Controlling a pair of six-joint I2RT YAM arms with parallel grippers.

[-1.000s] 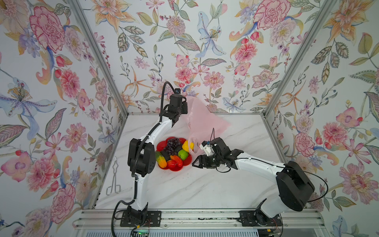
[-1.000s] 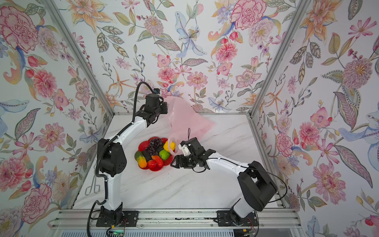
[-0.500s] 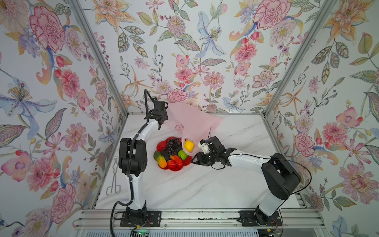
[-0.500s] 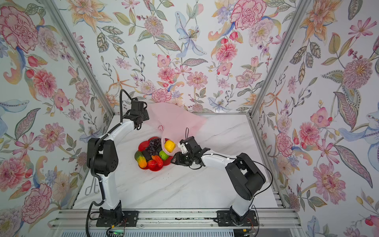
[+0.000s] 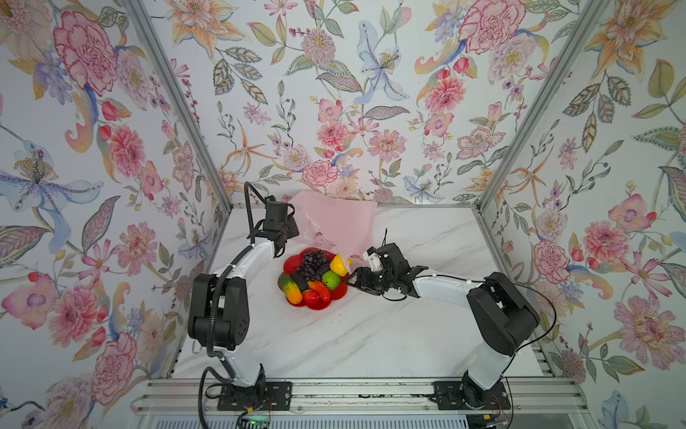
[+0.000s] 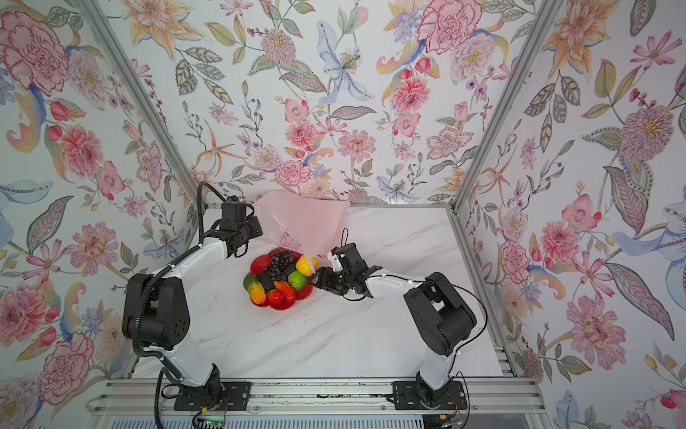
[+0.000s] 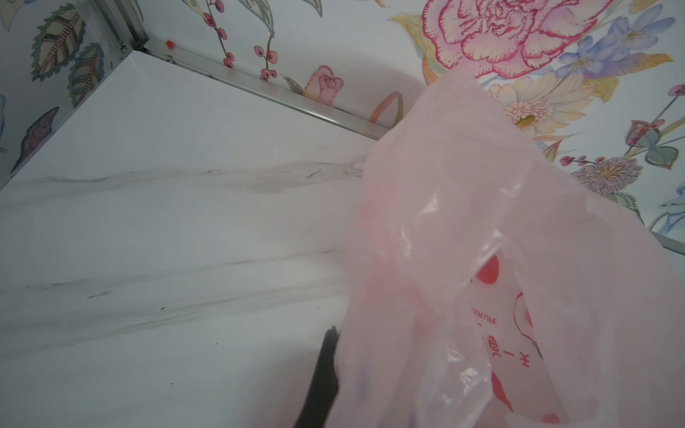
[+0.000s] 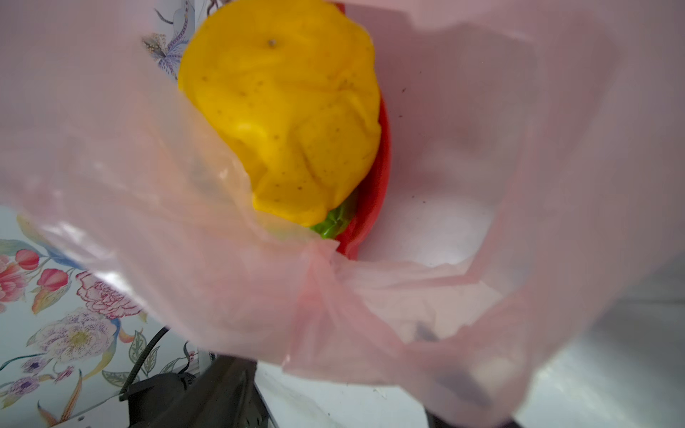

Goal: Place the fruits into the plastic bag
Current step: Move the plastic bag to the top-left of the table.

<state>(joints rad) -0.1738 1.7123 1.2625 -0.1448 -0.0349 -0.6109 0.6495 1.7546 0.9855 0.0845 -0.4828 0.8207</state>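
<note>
In both top views the plastic bag (image 5: pixel 336 223) (image 6: pixel 304 219) is hanging raised over the far middle of the worktop (image 5: pixel 334 334). It is stretching from the left end effector (image 5: pixel 293 228) down towards the right end effector (image 5: pixel 352 279). The fruits (image 5: pixel 312 276) are lying heaped on the red plate (image 5: pixel 291 262), just on the near side of the bag. The grape bunch (image 5: pixel 313 262) is sitting on top, and the yellow ribbed fruit (image 5: pixel 339 264) is lying at the right edge beside the bag's low tip.

In the left wrist view the bag's film (image 7: pixel 482 241) is draping out of the left end effector, which is clamping together on it. One dark finger (image 7: pixel 322 378) is showing beside the film.

In the right wrist view the film (image 8: pixel 185 259) is covering most of the picture. The yellow ribbed fruit (image 8: pixel 289 111) is lying close ahead against the plate's rim (image 8: pixel 374 207). The right end effector's jaws are standing apart, not pinching the film.
</note>
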